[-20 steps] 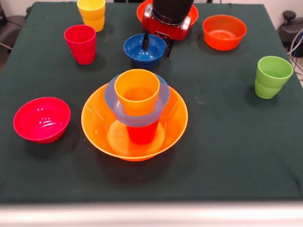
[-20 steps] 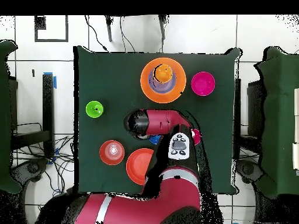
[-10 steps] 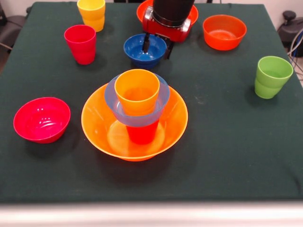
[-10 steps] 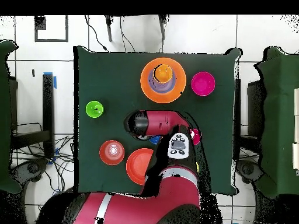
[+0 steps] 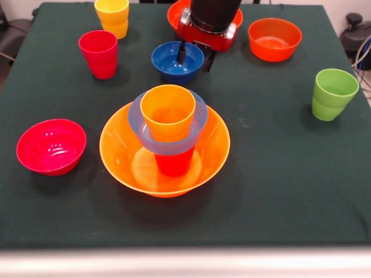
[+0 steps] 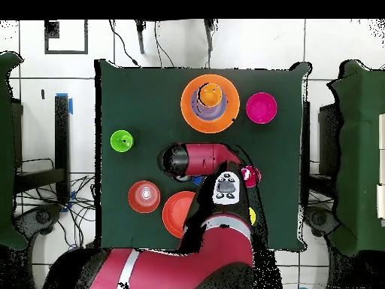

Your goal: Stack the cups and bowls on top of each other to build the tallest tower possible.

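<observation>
My claw hangs at the dark blue bowl, one finger dipping inside it and the other just outside its rim, so the jaws straddle the bowl wall; I cannot tell whether they are pressing on it or just parted around it. In the overhead view the arm covers that bowl almost wholly.

In the front view, toward the camera from the claw stands the tower: a big orange bowl on the green cloth, a red cup inside it, a light blue bowl sitting on that cup, and an orange cup upright in the blue bowl.

To the picture's left of the claw is a crimson cup, and beyond it a yellow cup. Nearer the camera on that side lies a magenta bowl.

Behind the claw a red-orange bowl peeks out past the arm. To the picture's right of the claw sit an orange-red bowl and, farther out, a green cup, all well apart
</observation>
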Robot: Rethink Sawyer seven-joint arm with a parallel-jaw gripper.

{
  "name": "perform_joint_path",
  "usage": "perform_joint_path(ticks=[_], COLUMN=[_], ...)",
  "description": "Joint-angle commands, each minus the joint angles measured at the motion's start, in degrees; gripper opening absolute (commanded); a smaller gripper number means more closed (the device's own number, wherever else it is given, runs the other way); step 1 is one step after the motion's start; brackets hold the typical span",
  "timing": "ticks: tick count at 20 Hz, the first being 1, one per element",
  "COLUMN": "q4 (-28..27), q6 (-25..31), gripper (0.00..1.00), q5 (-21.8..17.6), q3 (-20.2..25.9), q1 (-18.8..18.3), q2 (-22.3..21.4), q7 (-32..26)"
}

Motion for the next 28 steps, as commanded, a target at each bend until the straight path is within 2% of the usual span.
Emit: perform_joint_path(ticks=[1,24,25,28], q4=[1.0,-1.0,-0.6,-0.7], q6=[-3.7,-6.2,-6.2,-6.5], gripper=[1.0,1.0,0.0,0.0], q5=[-0.5,-0.8,-0.5,-0.7], q3=[3.3,1.9,2.0,1.9], q1=[1.6,1.8,1.9,1.9], q2=[2.3,6.1,6.1,6.2], q7=[5.9,6.5,6.5,6.4])
